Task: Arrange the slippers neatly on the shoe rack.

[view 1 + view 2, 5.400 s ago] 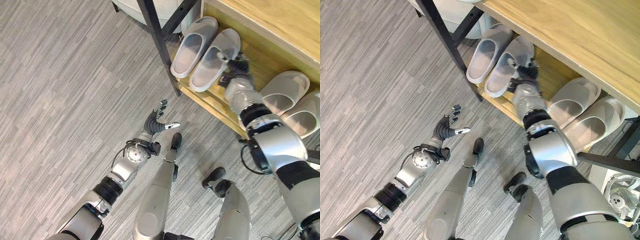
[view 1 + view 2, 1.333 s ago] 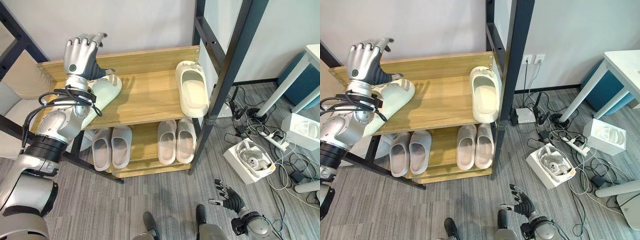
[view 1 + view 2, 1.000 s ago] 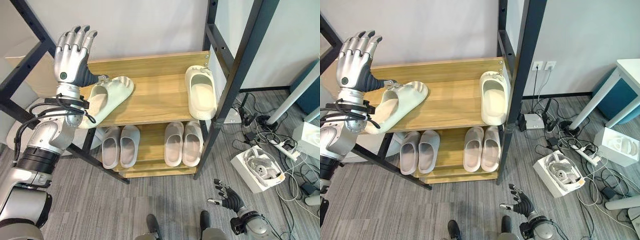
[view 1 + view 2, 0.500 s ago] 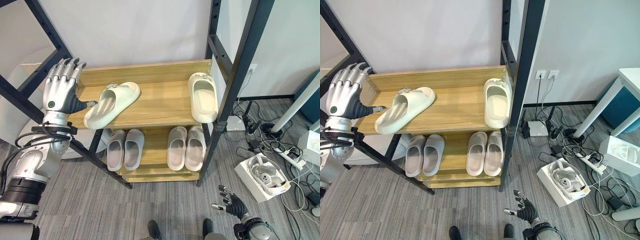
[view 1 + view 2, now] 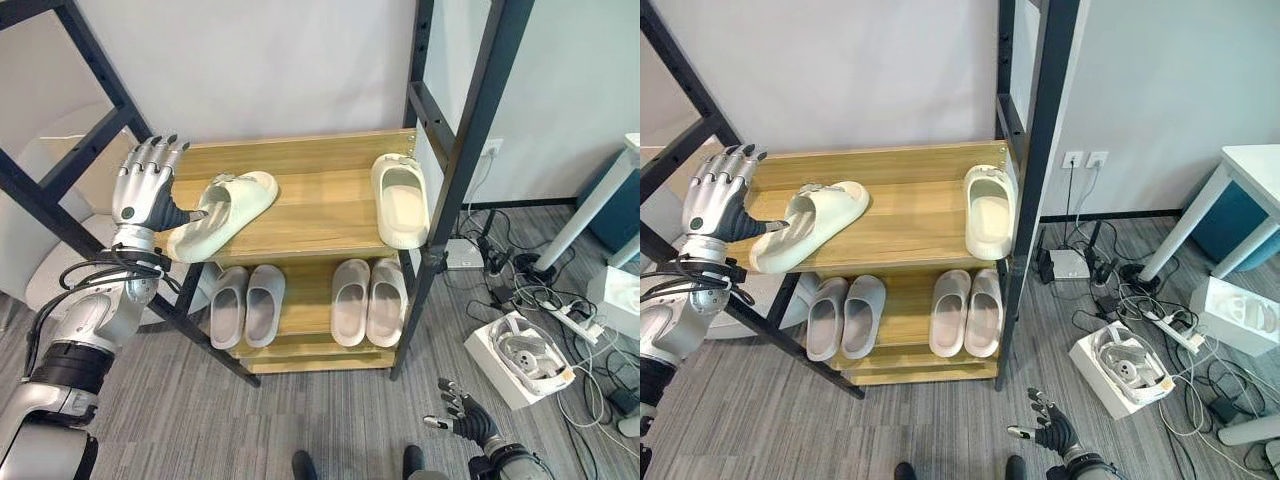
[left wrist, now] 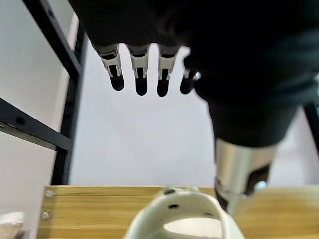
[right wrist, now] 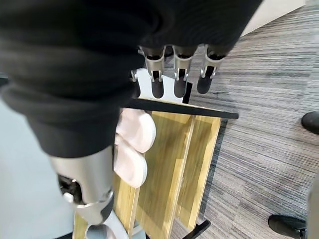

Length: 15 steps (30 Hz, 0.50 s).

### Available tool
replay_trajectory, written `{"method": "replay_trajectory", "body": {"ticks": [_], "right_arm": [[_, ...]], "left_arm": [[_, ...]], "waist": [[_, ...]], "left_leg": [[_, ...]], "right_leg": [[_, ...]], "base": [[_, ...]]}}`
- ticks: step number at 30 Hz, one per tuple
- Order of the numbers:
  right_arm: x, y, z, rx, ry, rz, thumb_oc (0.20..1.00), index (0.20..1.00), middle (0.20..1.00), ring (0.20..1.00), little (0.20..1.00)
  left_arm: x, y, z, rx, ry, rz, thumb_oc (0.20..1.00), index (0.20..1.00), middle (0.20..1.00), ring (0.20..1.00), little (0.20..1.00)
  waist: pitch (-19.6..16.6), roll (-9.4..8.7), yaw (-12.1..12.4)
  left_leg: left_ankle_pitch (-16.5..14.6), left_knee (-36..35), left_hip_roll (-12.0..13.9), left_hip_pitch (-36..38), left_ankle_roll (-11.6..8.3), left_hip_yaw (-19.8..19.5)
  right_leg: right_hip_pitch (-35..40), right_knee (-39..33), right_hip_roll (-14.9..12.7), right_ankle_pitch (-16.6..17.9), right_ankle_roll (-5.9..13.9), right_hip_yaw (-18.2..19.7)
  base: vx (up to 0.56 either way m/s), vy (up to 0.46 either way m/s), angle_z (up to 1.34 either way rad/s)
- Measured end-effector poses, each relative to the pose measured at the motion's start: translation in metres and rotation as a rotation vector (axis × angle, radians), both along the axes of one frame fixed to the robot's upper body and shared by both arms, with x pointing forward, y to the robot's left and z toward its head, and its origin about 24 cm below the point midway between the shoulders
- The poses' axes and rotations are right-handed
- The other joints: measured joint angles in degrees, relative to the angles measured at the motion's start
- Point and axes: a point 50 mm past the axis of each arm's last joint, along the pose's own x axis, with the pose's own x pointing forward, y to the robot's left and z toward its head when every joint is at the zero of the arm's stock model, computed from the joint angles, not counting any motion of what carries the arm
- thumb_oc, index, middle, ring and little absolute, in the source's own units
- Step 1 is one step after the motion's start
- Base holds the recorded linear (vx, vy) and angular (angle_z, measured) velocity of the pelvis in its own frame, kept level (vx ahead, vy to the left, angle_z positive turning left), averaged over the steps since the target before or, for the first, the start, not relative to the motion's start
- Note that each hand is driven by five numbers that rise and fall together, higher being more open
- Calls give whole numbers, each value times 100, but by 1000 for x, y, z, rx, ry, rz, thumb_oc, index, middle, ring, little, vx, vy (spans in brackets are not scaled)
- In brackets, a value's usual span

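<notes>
I'm holding my left hand (image 5: pixel 140 195) up w/ fingers released, thumb just beside the heel of the slipper (image 5: pixel 222 213) lying skewed on the shoe rack (image 5: pixel 310 215) top shelf. 2nd slipper (image 5: pixel 399 200) is sitting at the shelf's right end. Right hand (image 5: pixel 1052 432) is held out above the floor, fingers relaxed.
</notes>
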Motion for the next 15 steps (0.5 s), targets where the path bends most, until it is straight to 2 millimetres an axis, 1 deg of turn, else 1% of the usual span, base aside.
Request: {"method": "replay_trajectory", "body": {"ticks": [2,3,5,7,9,15], "right_arm": [[0,0,0,-1,0,0,1000,1000,1000,1000,1000],[-2,-1,0,-2,2,-1,1000,1000,1000,1000,1000],[-4,-3,0,-9,9,-3,1000,1000,1000,1000,1000],[-7,-5,-1,-12,14,-9,1000,1000,1000,1000,1000],[-5,-7,2,-15,2,-13,1000,1000,1000,1000,1000],[3,-11,9,-22,-39,-16,1000,1000,1000,1000,1000]], "left_arm": [[7,-1,2,11,6,13,1000,1000,1000,1000,1000],[12,1,3,20,17,32,1000,1000,1000,1000,1000],[15,4,3,28,31,58,1000,1000,1000,1000,1000],[20,2,6,43,31,59,1000,1000,1000,1000,1000],[26,4,7,80,52,84,1000,1000,1000,1000,1000],[27,9,7,84,69,116,1000,1000,1000,1000,1000]], "waist": [[3,5,-18],[7,12,-118],[23,34,-176],[55,37,-201],[107,56,-192],[318,38,-208]], "left_leg": [[-9,-1,2,-1,13,77],[-8,0,1,-16,15,103],[14,3,2,-70,45,118],[22,34,2,-107,53,139],[20,33,4,-120,51,167],[16,35,25,-184,45,236]], "right_leg": [[-52,0,0,10,0,85],[-89,0,0,10,0,111],[-149,0,3,10,0,121],[-196,0,5,15,-4,135],[-224,0,3,16,-4,156],[-323,3,34,27,-12,231]], "base": [[18,24,-20],[24,21,-14],[7,6,-4],[2,10,-3],[8,8,-6],[1,7,-6]]}}
